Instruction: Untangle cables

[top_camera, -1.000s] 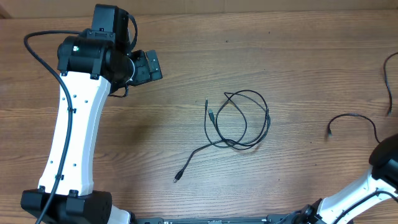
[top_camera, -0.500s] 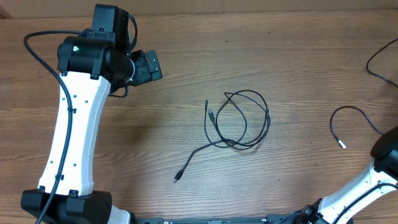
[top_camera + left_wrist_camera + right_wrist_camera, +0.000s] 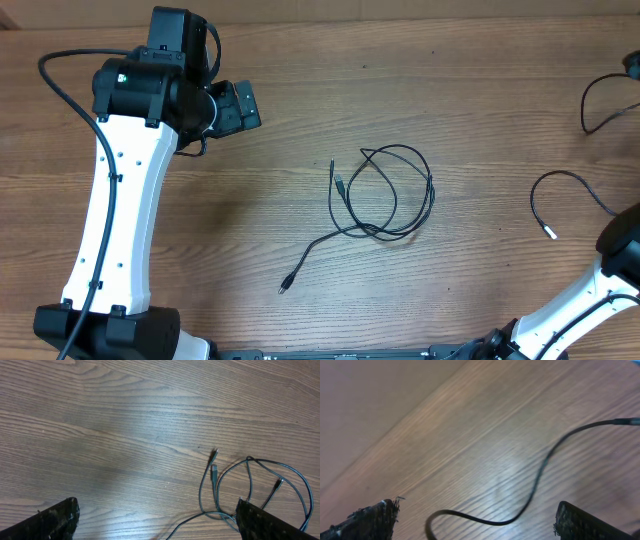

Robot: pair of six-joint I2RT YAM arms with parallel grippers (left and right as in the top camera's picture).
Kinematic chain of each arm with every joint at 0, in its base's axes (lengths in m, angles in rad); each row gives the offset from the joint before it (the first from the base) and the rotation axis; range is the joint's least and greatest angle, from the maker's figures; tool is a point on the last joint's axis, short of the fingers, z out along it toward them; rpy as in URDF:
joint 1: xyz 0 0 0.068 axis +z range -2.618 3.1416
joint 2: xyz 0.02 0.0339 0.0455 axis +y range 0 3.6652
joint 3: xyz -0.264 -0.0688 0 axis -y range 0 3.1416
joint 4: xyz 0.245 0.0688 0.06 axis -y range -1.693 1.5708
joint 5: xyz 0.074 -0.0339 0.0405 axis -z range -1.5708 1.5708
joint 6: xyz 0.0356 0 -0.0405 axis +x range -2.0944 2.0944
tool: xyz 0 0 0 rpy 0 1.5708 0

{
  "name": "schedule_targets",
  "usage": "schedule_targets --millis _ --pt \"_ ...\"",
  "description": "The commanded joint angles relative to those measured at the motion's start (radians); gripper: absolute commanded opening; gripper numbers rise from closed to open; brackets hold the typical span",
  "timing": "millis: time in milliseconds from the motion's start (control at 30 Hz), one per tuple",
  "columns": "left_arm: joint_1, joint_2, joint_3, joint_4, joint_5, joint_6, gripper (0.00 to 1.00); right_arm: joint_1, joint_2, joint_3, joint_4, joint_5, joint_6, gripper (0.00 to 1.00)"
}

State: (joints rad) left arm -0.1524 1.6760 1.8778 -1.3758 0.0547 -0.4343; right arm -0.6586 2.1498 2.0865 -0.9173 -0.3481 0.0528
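- Overhead: fixed above the table, looking straight down. It is far enough off to take in most of the tabletop, with the left arm along the frame's left side and the right arm in the lower right corner.
- Left wrist: looks obliquely down and forward at the wood from fairly near. The left gripper has its fingertips in the two bottom corners.
- Right wrist: some way above the tabletop, view tilted and soft. The right gripper has its fingertips in the bottom corners, and a single cable crosses the frame.
- Shared: the tangled cables at the overhead's centre appear lower right in the left wrist view.
- Which overhead cable the right wrist sees: cannot tell.
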Motion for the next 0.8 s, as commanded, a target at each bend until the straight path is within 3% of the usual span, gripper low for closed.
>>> schedule_targets --millis 0,233,433,567,767 --pt "0.002 0.005 0.002 0.000 -0.006 0.008 1.00 0.002 0.002 0.006 0.015 -0.121 0.003 1.00" --pt "0.002 0.005 0.002 0.000 -0.006 0.008 1.00 -0.001 -0.025 0.085 0.092 -0.386 0.004 1.00" --pt "0.002 0.005 0.002 0.000 -0.006 0.008 0.99 -0.001 -0.056 0.241 0.127 -0.409 0.073 1.00" --pt "0.002 0.005 0.002 0.000 -0.006 0.008 1.00 -0.001 -0.085 0.339 0.119 -0.426 0.079 1.00" --pt "0.002 0.005 0.002 0.000 -0.006 0.008 0.99 0.005 -0.161 0.356 0.045 -0.634 0.078 1.00"
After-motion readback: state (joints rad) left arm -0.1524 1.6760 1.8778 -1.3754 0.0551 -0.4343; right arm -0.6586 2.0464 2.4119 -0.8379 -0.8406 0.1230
